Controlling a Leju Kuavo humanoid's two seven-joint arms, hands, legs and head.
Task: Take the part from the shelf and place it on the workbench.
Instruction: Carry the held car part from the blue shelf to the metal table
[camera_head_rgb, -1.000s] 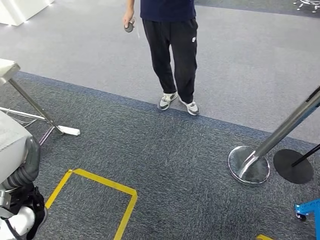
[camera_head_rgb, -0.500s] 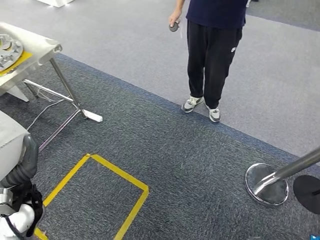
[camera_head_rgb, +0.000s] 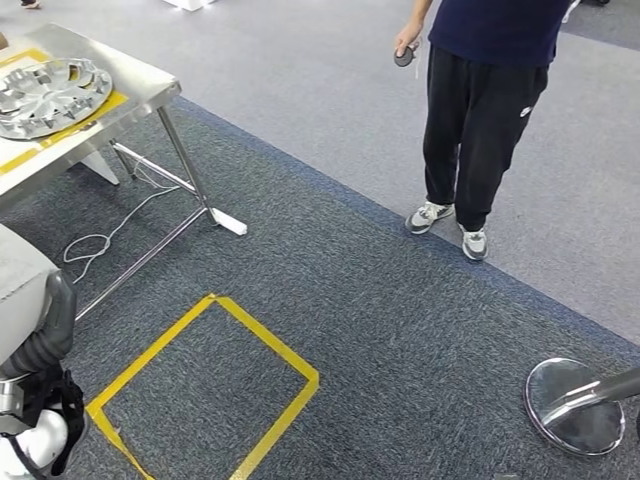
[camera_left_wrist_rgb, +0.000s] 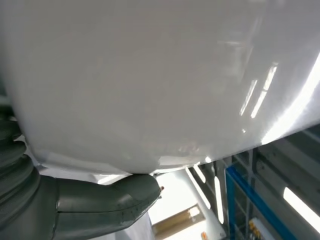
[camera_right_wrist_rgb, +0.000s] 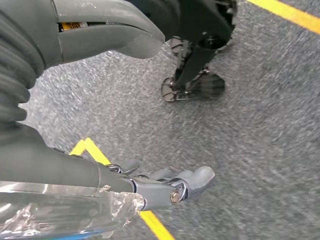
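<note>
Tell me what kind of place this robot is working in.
Likely an indoor robot test area or workshop: grey carpeted floor marked with a yellow tape square, a steel workbench holding a silver wheel cover, and a person standing by with a small handheld device.

We see a steel workbench (camera_head_rgb: 143, 85) on grey carpet (camera_head_rgb: 392, 300), a silver wheel cover (camera_head_rgb: 49, 95) lying on its yellow-taped top. Yellow tape (camera_head_rgb: 226, 380) squares the carpet nearby.
</note>
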